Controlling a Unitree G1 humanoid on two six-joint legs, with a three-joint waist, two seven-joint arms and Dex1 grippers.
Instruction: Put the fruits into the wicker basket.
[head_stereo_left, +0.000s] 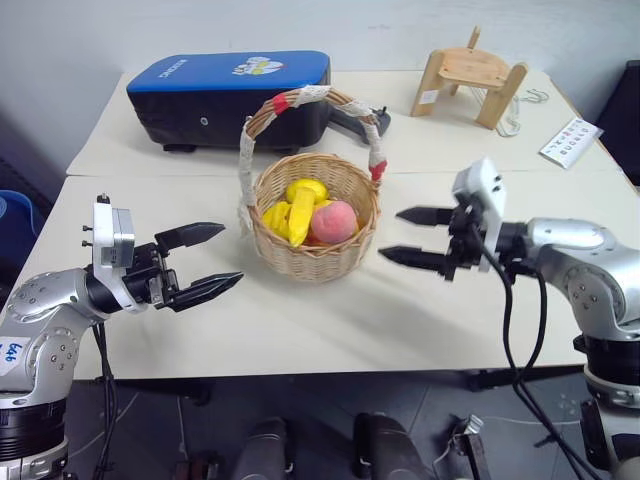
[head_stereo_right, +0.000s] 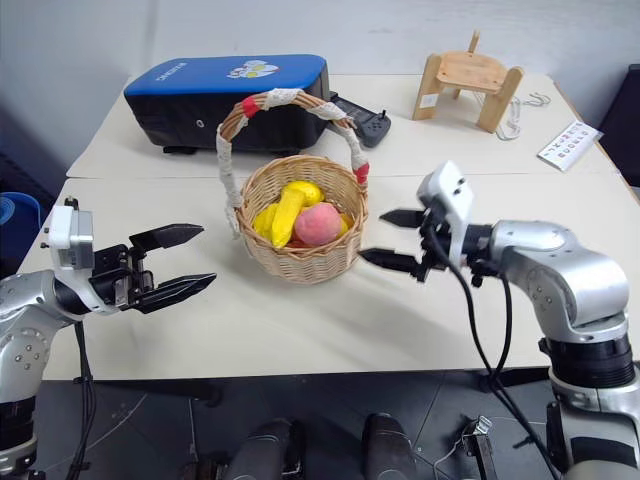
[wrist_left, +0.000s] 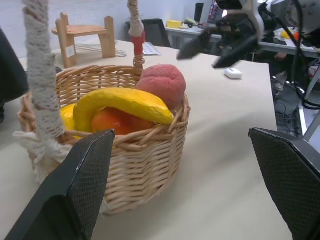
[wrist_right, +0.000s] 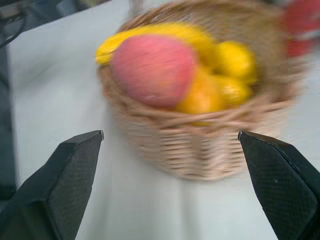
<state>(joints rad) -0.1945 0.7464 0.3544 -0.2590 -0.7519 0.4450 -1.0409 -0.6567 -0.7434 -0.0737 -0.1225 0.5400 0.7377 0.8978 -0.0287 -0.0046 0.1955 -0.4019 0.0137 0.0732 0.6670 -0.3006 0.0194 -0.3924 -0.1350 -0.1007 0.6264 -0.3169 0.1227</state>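
The wicker basket (head_stereo_left: 316, 255) stands mid-table, its taped handle (head_stereo_left: 300, 100) arching above. Inside lie the fruits: a pink-red peach (head_stereo_left: 334, 221), a curved yellow banana (head_stereo_left: 301, 213), an orange-red mango (wrist_left: 116, 121) under the banana, and yellow pieces (head_stereo_left: 305, 188). My left gripper (head_stereo_left: 207, 260) hovers open to the basket's left, with nothing between its fingers. My right gripper (head_stereo_left: 415, 236) hovers open just right of the basket, also holding nothing and pointing at the basket. In the right wrist view the basket (wrist_right: 200, 145) sits close ahead between the spread fingertips.
A blue and black case (head_stereo_left: 228, 95) sits behind the basket. A small wooden stool (head_stereo_left: 472, 85) stands at the back right, with a printed card (head_stereo_left: 571, 140) to its right. A small white case (wrist_left: 233, 73) lies on the table to the right.
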